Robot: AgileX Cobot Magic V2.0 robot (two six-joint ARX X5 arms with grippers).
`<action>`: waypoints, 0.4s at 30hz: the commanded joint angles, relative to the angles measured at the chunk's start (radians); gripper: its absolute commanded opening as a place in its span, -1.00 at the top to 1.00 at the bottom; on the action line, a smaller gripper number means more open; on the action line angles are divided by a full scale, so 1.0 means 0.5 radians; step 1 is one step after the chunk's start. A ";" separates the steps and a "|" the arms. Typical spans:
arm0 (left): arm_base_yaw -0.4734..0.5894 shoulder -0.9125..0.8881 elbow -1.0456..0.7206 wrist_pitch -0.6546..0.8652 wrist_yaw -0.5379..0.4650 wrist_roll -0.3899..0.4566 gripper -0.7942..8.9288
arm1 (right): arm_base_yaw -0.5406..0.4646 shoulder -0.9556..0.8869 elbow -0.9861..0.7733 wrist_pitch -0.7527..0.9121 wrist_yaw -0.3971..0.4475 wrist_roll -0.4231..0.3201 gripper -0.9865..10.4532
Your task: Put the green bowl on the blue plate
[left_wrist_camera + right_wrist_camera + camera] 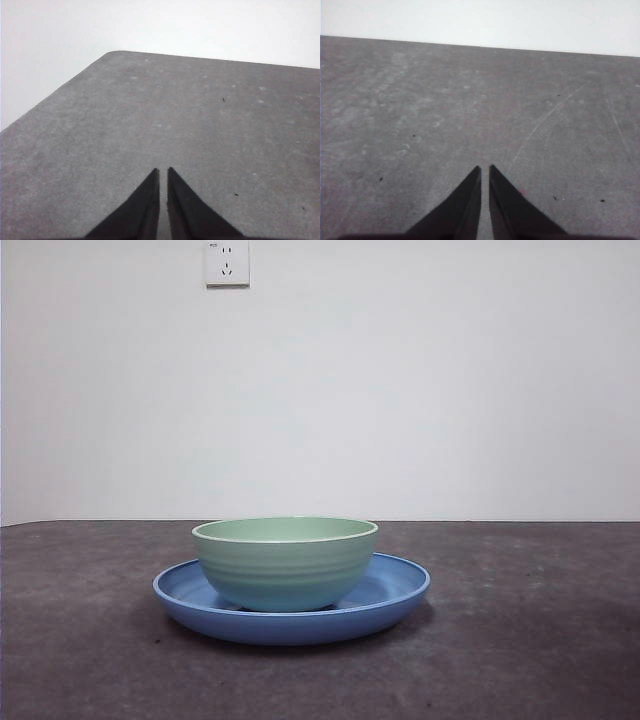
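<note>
No brand names or readable writing anywhere; the only marked thing is a white wall socket (pixel 227 263) sitting high on the plain white wall (pixel 450 380), left of centre, and whatever tiny print is at its corner is too small to read.

Going left to right on the dark grey speckled bench (pixel 80 640): the left stretch is lying bare out to the picture's edge. In the middle, the wide, shallow, glossy blue round plate (pixel 395 595) is resting flat, and the pale mint-green ridged ceramic bowl (pixel 285 565) is sitting upright inside it, about centred, with blue rim showing on both sides. To the right, more bare bench is running out to the edge, and there's open surface in front of the plate too.

Both arms are parked away from the dishes. The left gripper (pixel 163 172) is hovering over bare bench near a rounded corner, jaws nearly touching, holding nothing. The right gripper (pixel 485 170) is looking the same: jaws pressed almost together over scratched bench, nothing between them.
</note>
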State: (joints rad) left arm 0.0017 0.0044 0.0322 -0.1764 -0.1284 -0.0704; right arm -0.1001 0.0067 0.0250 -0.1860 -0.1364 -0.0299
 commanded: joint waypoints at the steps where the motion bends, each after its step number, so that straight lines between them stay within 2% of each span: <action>1: -0.004 -0.002 -0.040 -0.012 -0.010 -0.012 0.78 | 0.002 -0.006 -0.013 -0.007 0.006 0.004 0.79; 12: -0.004 -0.002 -0.040 -0.012 -0.010 -0.012 0.78 | 0.001 -0.006 -0.012 0.064 0.011 0.005 0.79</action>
State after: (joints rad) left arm 0.0017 0.0044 0.0322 -0.1764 -0.1284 -0.0704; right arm -0.1001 0.0063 0.0250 -0.1696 -0.1341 -0.0296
